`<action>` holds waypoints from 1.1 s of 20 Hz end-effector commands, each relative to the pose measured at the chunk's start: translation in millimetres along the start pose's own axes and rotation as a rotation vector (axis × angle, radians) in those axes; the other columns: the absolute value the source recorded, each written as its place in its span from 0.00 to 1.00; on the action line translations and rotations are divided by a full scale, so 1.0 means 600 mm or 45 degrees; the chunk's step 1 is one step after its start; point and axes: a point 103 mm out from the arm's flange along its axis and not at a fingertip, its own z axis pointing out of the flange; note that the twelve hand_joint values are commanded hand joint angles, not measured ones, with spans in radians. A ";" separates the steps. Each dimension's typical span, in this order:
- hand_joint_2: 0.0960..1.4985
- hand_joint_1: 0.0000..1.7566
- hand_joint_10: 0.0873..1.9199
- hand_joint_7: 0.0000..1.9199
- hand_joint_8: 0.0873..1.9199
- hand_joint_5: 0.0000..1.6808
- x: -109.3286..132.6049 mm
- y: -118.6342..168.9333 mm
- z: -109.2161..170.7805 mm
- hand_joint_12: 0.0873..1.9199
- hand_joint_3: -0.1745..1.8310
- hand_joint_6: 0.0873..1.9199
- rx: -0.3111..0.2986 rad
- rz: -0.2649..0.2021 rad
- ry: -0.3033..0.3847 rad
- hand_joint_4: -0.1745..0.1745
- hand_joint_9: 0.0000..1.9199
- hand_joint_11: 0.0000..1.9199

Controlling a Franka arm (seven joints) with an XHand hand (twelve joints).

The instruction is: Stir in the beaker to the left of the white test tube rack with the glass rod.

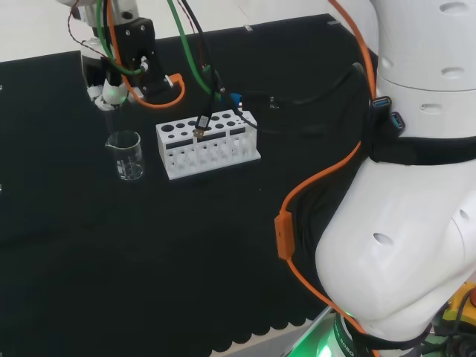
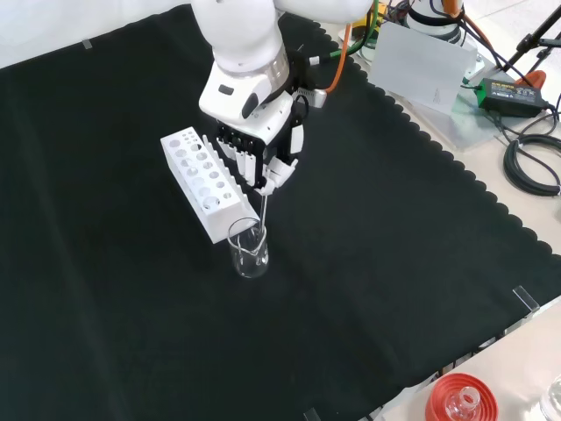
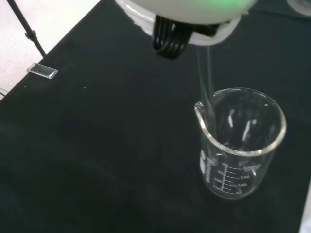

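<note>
- Hand [image 2: 263, 162]: I see it in the front view hanging above the cloth, just beside the near end of the rack, fingers curled downward and pinched on the top of the glass rod. In the head view it sits at upper left, directly over the beaker.
- Glass rod [image 2: 263, 213]: thin, clear, close to upright. It drops from the fingertips [image 2: 279, 173] into the mouth of the beaker. In the wrist view I can follow it [image 3: 206, 82] down from the hand to just inside the beaker's rim, near the spout; its lower end is hard to make out through the glass.
- Beaker [image 2: 249, 253]: clear glass, upright on the black cloth, printed scale on its wall. I place it straight below the hand, at the near end of the rack in the front view and just left of the rack in the head view [image 1: 126, 156]. I cannot tell whether it holds any liquid.
- White test tube rack [image 2: 200, 180]: lies long on the cloth, rows of round holes facing up, close beside the beaker but apart from it.
- Black cloth [image 2: 394, 263]: covers the bench, scalloped along its edge.
</note>
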 end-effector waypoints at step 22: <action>0.40 0.75 0.16 0.68 0.43 0.67 -0.073 0.033 -0.007 0.31 0.44 0.34 0.001 0.046 0.034 0.00 0.94 0.85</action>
